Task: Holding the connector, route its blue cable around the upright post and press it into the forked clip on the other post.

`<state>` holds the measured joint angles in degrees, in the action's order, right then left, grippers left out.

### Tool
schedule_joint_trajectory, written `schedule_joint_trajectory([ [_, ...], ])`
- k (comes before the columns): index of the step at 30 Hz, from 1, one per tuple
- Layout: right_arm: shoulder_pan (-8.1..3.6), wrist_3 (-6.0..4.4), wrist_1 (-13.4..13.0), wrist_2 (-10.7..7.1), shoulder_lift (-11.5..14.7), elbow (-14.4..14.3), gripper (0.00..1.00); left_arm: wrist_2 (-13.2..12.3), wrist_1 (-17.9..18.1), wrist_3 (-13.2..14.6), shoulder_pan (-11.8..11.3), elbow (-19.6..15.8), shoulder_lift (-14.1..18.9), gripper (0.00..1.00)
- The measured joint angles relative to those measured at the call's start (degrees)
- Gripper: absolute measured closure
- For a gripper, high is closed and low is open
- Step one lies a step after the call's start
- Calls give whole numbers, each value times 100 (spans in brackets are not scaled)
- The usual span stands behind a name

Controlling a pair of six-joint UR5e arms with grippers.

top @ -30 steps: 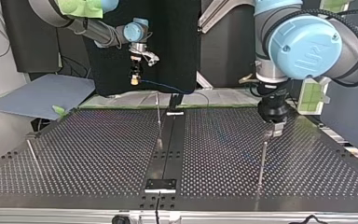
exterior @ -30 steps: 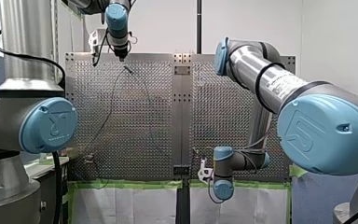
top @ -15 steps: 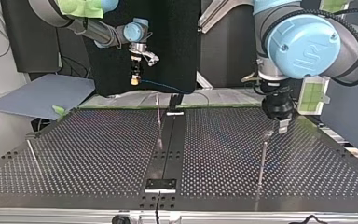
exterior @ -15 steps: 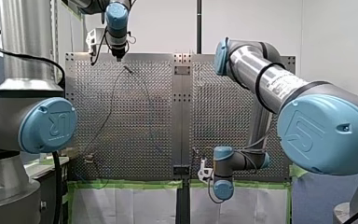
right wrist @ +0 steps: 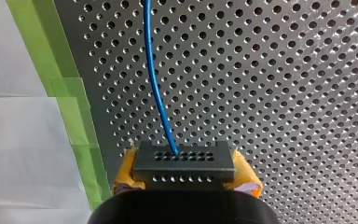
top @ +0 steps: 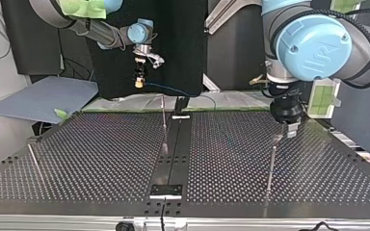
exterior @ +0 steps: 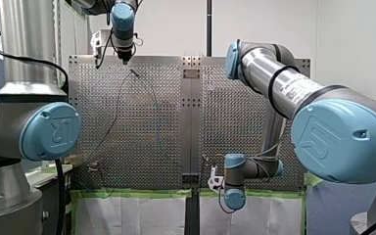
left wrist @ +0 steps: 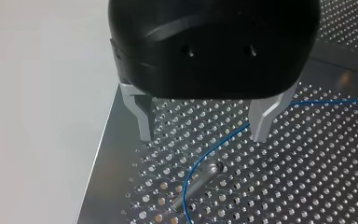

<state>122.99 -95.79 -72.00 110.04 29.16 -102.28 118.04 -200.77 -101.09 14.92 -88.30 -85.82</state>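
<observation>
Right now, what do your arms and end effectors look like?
My left arm and my right arm are silver tubes with blue joint caps and black cables. My left end effector is rounded black with grey metal fingers; my right end effector has yellow pads.

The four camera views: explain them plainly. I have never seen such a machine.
These are two jointed robot arms, my left arm and my right arm, over a perforated metal table. The front view looks from behind the arms; the top view faces them from across the table; each wrist view sits on one arm, looking along its gripper. My right gripper, with yellow pads, is shut on a dark grey perforated block connector, from which a thin blue cable runs. My left gripper, black with metal fingers, hangs open above that cable and a slim metal post. The table's edge carries green tape.
</observation>
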Motion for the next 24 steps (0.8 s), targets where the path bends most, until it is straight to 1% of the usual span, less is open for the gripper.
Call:
schedule_joint_trajectory([
  [7, -3, 7, 6, -7, -1, 1, 100, -18, 222, 265, 85, 1, -2, 0],
  [13, -16, 4, 26, -12, 0, 32, 100, -16, 504, 546, 280, 3, -14, 0],
  [19, -27, 0, 114, -16, 0, 90, 100, 147, 764, 810, 524, 6, -114, 0],
  [24, -19, 0, 177, -17, 1, 94, 100, 385, 1012, 1055, 769, 2, -340, 0],
])
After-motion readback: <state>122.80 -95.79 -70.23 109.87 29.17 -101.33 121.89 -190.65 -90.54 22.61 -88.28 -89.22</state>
